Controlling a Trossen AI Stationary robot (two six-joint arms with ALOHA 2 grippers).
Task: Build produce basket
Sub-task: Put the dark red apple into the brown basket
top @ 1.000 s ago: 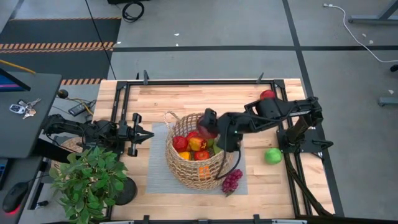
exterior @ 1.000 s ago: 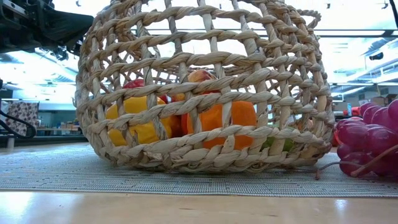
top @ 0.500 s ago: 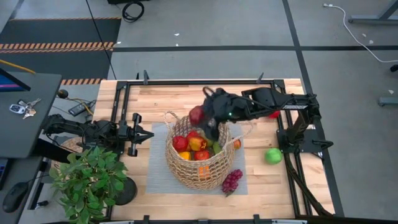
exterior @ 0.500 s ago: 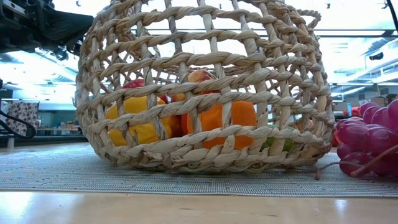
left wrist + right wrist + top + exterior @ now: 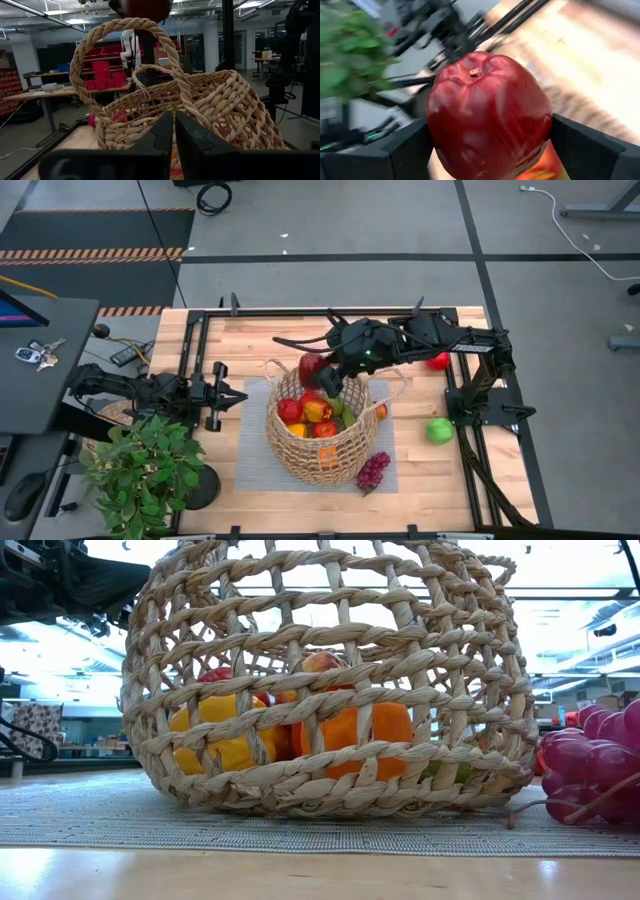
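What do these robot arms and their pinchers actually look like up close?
Both arms are dark, nearly black, built from chunky jointed segments. The right arm shows a small green light near its wrist and thin black cables looping beside it. The left gripper ends in two flat, tapering dark fingers; the right gripper has broad, blocky black fingers.

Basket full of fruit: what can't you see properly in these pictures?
- Low view: the round tan wicker basket hides most fruit behind its weave; the purple grapes are cut off at the edge.
- Right wrist view: the dark red apple fills the picture; everything behind is blurred.
- High view: fruit underneath the pile is hidden.
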